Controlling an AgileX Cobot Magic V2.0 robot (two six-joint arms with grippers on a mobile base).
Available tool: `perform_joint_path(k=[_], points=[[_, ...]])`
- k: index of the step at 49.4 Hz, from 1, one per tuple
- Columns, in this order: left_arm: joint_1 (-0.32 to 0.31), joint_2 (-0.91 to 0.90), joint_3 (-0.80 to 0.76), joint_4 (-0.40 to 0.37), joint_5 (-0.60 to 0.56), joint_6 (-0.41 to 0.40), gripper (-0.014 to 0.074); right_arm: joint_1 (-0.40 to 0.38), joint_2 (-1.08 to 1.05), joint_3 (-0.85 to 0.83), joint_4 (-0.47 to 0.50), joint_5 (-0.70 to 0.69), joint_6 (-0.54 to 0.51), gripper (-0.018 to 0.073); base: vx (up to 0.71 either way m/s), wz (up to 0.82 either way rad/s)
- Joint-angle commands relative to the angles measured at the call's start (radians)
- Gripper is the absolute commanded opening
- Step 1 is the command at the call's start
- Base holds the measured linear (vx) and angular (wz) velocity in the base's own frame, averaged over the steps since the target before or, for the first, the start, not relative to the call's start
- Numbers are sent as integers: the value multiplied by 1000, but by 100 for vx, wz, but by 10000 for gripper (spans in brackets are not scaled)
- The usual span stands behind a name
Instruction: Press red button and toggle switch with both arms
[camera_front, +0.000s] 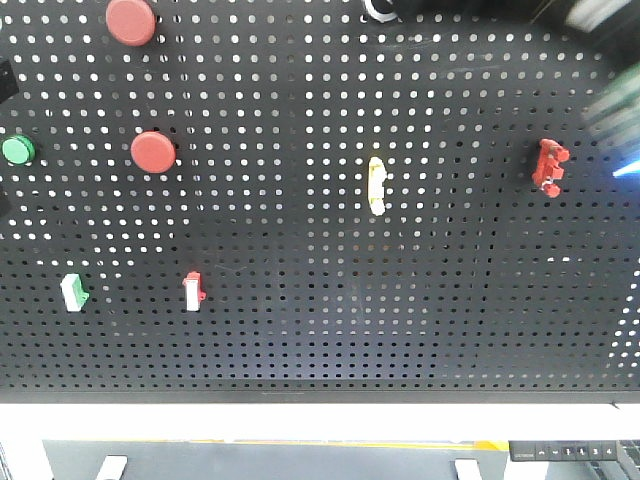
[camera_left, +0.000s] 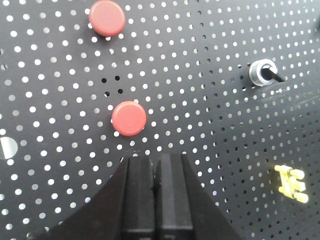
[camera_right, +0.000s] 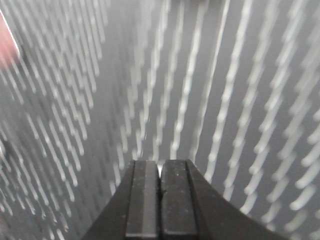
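Approach stage, in my judgement. My left gripper (camera_left: 156, 162) is closed on nothing. The red button (camera_left: 129, 118) sits just ahead of its tips, slightly left, and the toggle switch (camera_left: 264, 72) lies ahead, well right. My right gripper (camera_right: 160, 165) is likewise closed, its view smeared. Next: advance the left tips squarely onto the button. No containers seen.

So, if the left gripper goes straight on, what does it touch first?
Probably the lower red button, just ahead of the shut left gripper though slightly off its line; it could instead meet bare pegboard beside it.
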Motion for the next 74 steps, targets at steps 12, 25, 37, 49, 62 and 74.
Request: perform_joint_path(k=[12, 25, 37, 49, 62, 74], points=[[-4, -10, -24, -5, -60, -8, 0, -3, -57, -25, -10, 107, 0, -3, 0, 0], [-4, -10, -24, -5, -63, -8, 1, -3, -56, -25, -10, 133, 0, -3, 0, 0], [-1, -11, -21, -5, -54, 0, 2, -3, -56, -25, -10, 132, 0, -3, 0, 0], [136, -203, 234, -141, 54, 45, 2, -3, -56, -25, -10, 129, 0, -3, 0, 0], [329, -542, 678, -173, 73, 44, 2, -3, -56, -25, -10, 129, 0, -3, 0, 0], [359, -843, 935, -193, 98, 42, 2, -3, -56, -25, -10, 126, 0, -3, 0, 0]])
